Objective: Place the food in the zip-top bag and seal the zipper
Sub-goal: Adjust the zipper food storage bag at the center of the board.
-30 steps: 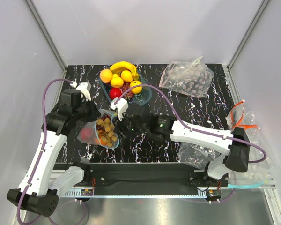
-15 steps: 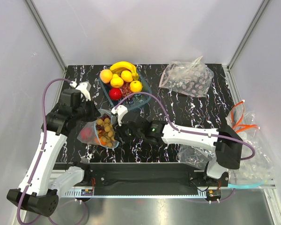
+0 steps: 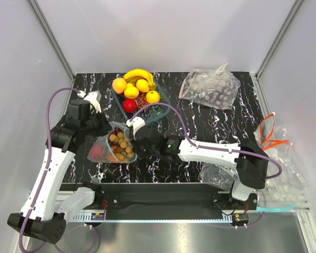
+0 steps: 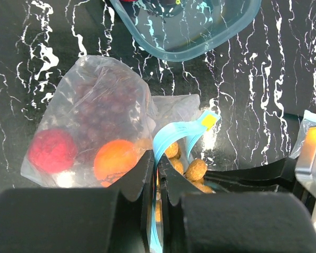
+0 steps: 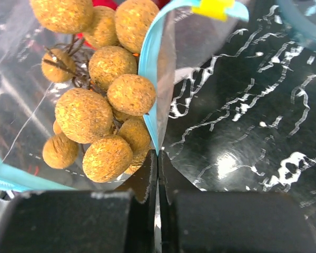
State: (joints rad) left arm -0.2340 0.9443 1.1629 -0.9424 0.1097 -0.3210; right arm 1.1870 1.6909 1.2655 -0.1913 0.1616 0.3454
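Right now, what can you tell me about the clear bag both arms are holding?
The zip-top bag is clear, crinkly plastic lying on the black marbled table. Its light-blue zipper, with a yellow slider, is open; the left gripper and right gripper each pinch that strip. Inside show a red apple, an orange, dark grapes, and a tan nut cluster at the mouth.
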